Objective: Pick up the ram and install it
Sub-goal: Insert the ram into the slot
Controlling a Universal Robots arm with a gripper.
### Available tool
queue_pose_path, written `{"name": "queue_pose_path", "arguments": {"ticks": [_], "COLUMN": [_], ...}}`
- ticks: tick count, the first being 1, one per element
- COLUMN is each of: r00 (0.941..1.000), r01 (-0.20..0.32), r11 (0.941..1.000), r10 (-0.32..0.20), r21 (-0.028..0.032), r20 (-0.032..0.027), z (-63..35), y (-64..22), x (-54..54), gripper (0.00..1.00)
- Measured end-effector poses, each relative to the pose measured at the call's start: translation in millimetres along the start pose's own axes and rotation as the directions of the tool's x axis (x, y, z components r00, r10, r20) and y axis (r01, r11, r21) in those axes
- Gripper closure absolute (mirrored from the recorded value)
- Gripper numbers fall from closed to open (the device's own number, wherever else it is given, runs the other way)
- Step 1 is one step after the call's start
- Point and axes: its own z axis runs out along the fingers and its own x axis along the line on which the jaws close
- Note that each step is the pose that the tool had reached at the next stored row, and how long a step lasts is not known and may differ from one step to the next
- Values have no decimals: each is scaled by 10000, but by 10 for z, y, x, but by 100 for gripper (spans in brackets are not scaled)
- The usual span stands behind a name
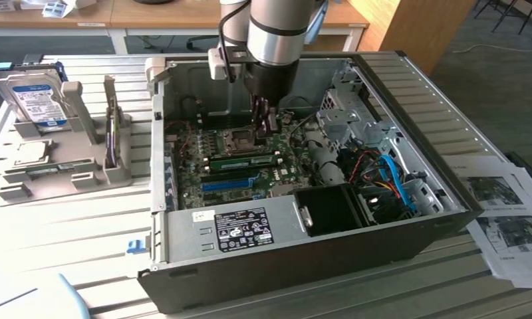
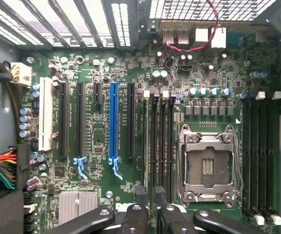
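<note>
Gripper (image 1: pixel 266 133) of black metal, on a silver-and-black arm (image 1: pixel 275 33), reaches down into the open grey-black computer case (image 1: pixel 248 272) at the centre of the exterior frame. In the wrist view the two black fingertips (image 2: pixel 139 194) stand apart, with a clear gap and nothing clamped between them.

The ram (image 1: pixel 244 161), a long thin green circuit-board stick, sits in a slot on the green motherboard (image 1: pixel 279 176). It lies just below the gripper in the frame, between the square metal CPU socket (image 1: pixel 244 138) and the long blue plastic expansion slot (image 1: pixel 226 184). Whether the fingertips touch the ram cannot be told.

The case rests on a pale slatted metal table (image 1: pixel 71 232). Wooden desks (image 1: pixel 71 20) run along the upper edge of the frame, with dark floor (image 1: pixel 505 86) at upper right.

Count:
- One silver hard drive (image 1: pixel 31 100) with a blue-white label, at the left.
- One grey plastic holder (image 1: pixel 80 174) carrying it.
- Two printed sheets (image 1: pixel 505 199), at the right edge.
- One white slot (image 2: pixel 45 114), on the board in the wrist view.
- Two banks of black memory slots (image 2: pixel 259 151), flanking the socket.
</note>
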Motion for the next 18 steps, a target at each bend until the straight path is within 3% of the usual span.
{"name": "queue_pose_path", "arguments": {"ticks": [5,18], "r00": [10000,10000], "r01": [0,-1], "r11": [10000,10000], "r10": [0,1], "r21": [0,0], "r20": [0,1], "z": [-105,-268], "y": [2,6], "x": [-1,-3], "gripper": [82,82]}}
